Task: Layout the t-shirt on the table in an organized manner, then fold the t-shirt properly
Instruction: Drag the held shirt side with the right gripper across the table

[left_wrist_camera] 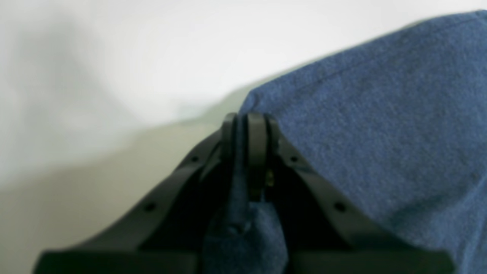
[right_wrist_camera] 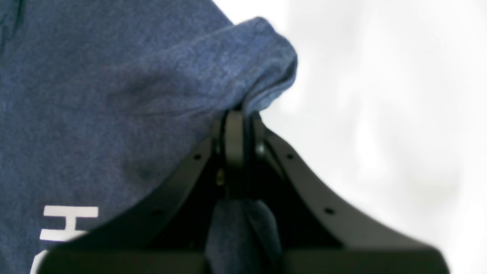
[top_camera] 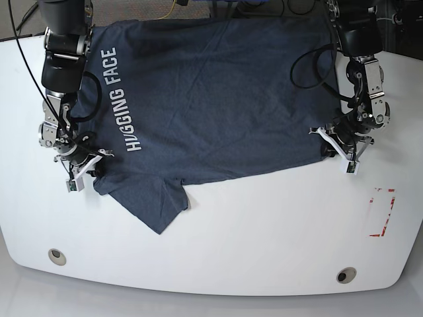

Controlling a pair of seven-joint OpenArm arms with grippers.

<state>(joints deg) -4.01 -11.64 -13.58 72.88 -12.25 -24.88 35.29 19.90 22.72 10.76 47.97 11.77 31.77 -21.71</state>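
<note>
Risk first: both grips are thin edge pinches, so an uneven pull from either arm could slip fabric out or drag new wrinkles across the t-shirt (top_camera: pixel 211 99). Left gripper (left_wrist_camera: pixel 249 120) is clamped on a corner of cloth, a tuft pushed through between the jaws; right gripper (right_wrist_camera: pixel 239 116) is likewise closed on a bunched, rolled edge, which looks like the weaker hold. The shirt lies spread on the table (top_camera: pixel 264 224), print side up, lettering running along the side nearest the right arm, one sleeve sticking out toward the front edge and creased over; lifting now may fold that sleeve under. Wrist views confirm cloth between the jaws. Base view only shows overall layout, red tape outline (top_camera: pixel 381 212) and grommet holes (top_camera: pixel 57 255).
</note>
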